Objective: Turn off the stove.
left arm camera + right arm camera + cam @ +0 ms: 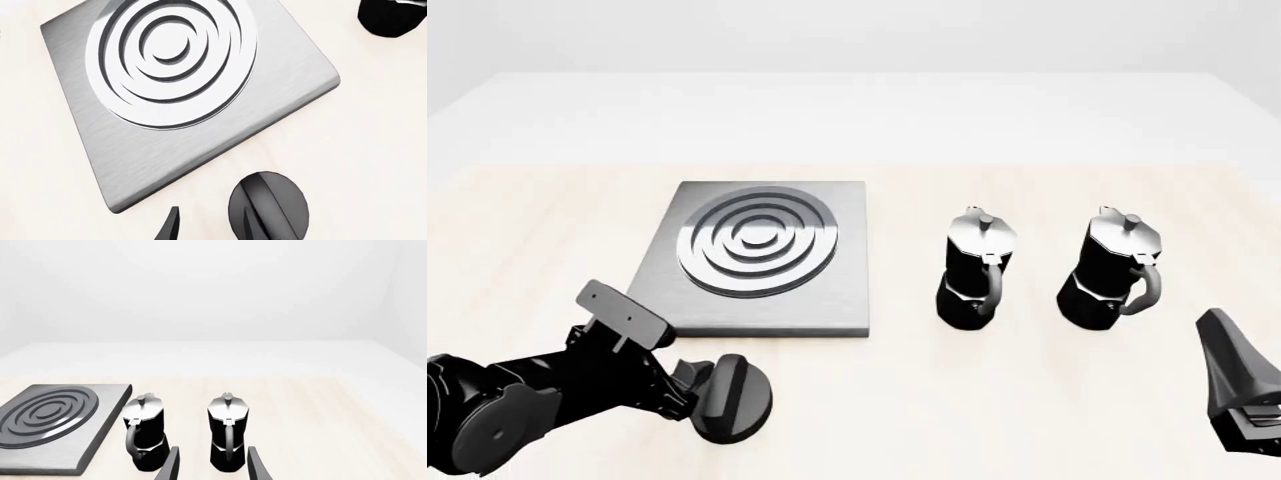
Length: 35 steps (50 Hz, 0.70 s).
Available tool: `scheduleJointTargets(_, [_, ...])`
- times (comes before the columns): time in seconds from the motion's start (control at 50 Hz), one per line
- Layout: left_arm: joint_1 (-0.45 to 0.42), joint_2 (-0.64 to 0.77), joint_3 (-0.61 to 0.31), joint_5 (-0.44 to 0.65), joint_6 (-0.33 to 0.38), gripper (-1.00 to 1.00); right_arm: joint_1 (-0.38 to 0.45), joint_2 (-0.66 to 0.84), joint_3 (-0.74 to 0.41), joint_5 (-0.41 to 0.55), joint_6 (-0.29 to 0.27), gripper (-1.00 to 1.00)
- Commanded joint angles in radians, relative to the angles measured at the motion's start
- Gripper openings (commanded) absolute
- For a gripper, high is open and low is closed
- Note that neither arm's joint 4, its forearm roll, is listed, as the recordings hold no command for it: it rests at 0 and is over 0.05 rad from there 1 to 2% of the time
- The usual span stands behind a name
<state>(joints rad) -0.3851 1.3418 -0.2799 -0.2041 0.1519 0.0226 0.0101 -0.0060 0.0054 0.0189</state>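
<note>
Left end effector (pixel 710 392) at knob (pixel 735 397) — contact unclear

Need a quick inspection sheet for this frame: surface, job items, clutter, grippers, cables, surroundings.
Surface: pale wood-look table, flat.
Job's things: stove plate, square brushed grey metal with raised burner rings, flat on the table; nothing sits on it. Black knob lies separately on the table, nearer the arms than the plate.
Clutter: two moka pots, left one and right one, upright, apart, right of the plate.
Grippers: left gripper at the knob; not gripping it. Right gripper open, holding nothing, short of the pots.
Cables: nothing seen.
Surroundings: plain white backdrop, nothing seen.
</note>
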Motion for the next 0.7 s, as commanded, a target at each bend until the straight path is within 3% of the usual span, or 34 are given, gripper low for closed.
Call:
scheduleJointTargets(0.02, [0.005,-0.020,-0.057,0.036,0.006,1.00,0.001,0.001,0.000,-0.001,-0.001,1.00])
scheduleJointTargets(0.42, [0.126,-0.209,-0.031,0.177,0.051,1.00,0.008,0.006,0.000,-0.007,-0.004,1.00])
scheduleJointTargets(0.7, [0.238,-0.373,-0.095,0.339,0.125,1.00,0.010,0.008,0.000,-0.008,-0.004,1.00])
